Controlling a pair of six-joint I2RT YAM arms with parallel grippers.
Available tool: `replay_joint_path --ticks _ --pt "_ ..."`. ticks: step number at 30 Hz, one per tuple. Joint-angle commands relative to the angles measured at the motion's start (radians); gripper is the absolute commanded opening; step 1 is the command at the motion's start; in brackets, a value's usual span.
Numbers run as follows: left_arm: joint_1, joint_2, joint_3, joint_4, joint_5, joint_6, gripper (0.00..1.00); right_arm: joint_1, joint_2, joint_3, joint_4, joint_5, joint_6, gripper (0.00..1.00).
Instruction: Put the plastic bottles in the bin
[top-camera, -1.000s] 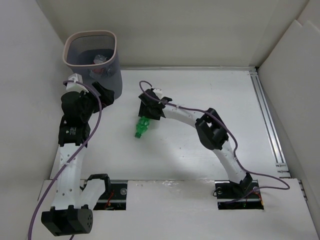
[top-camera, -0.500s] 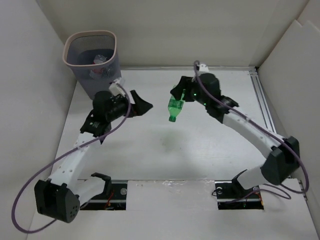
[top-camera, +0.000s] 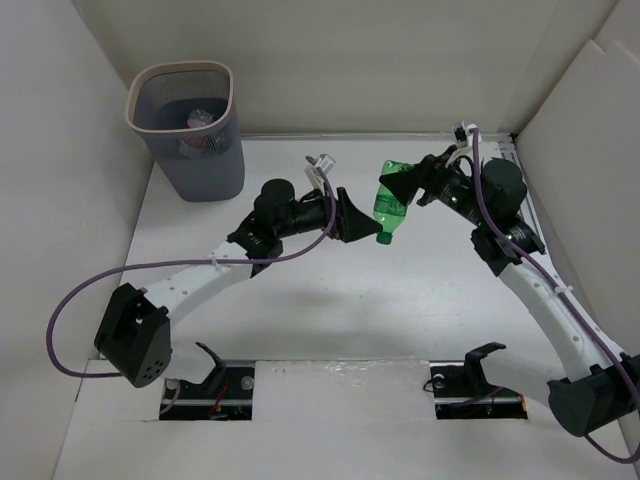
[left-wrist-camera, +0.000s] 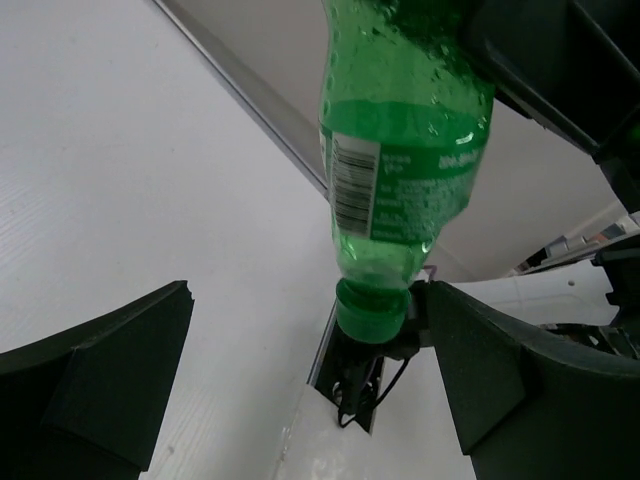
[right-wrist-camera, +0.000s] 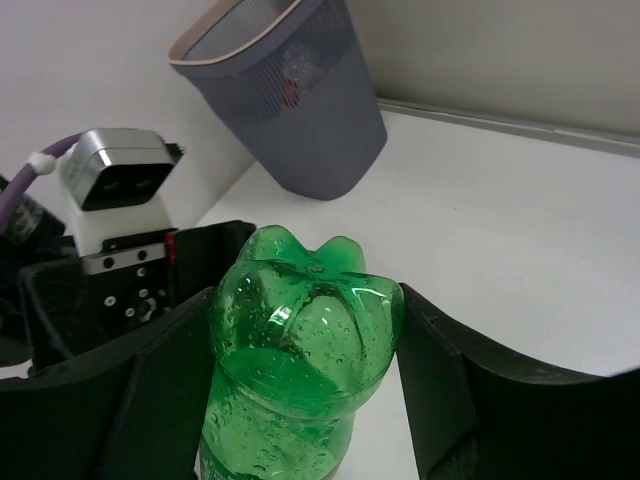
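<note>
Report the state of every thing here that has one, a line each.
green bottle: capped, gripped near its base, cap end pointing at the left gripper.
right gripper: shut on the green bottle.
left gripper: open, one finger either side of the cap.
bin: upright, bottles already inside.

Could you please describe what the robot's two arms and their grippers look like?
The left arm and right arm are built alike: white links joined by bulky black housings, with a purple cable looping loosely alongside each. The left gripper and right gripper have broad, black, wedge-shaped fingers. A small white-and-silver camera box sits on the left wrist.
</note>
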Motion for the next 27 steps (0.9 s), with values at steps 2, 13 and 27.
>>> replay_joint_path --ticks 2,13,27 --pt "-0.039 0.035 0.090 0.145 0.037 -0.021 1.00 -0.008 -0.020 -0.011 0.074 -0.113 0.020 0.00" --pt "-0.092 0.101 0.120 0.275 0.098 -0.067 0.97 0.014 -0.043 -0.082 0.244 -0.187 0.124 0.00" --pt "-0.063 0.135 0.181 0.245 0.071 -0.078 0.00 -0.049 -0.058 -0.070 0.316 -0.210 0.201 1.00"
